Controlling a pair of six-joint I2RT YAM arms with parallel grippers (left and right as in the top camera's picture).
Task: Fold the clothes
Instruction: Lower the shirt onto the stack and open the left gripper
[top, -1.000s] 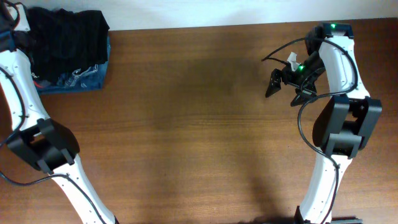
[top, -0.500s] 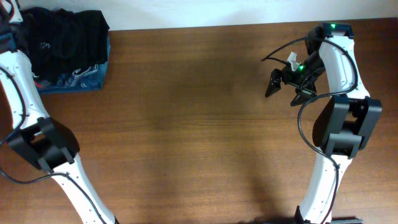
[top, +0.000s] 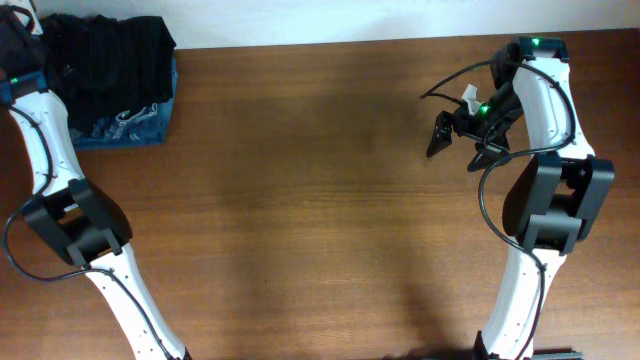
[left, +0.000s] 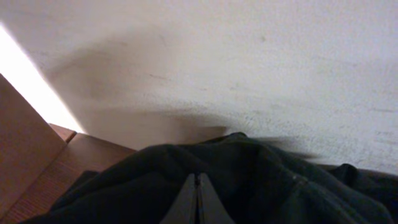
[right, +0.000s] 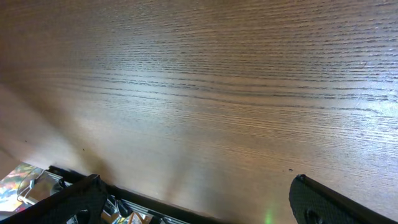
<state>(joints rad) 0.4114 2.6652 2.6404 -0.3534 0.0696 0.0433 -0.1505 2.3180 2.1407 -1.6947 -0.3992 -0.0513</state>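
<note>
Over the last second the left arm has drawn back toward the far left corner of the desk (top: 320, 200), and the black shirt (top: 105, 60), heaped there on a blue garment (top: 130, 125), has stayed still. The left gripper (left: 198, 202) is closed and empty, with dark cloth lying beyond its tips, and the shirt is lying on the heap. The right gripper (top: 458, 145) hangs wide open and empty over the desk's far right side
</note>
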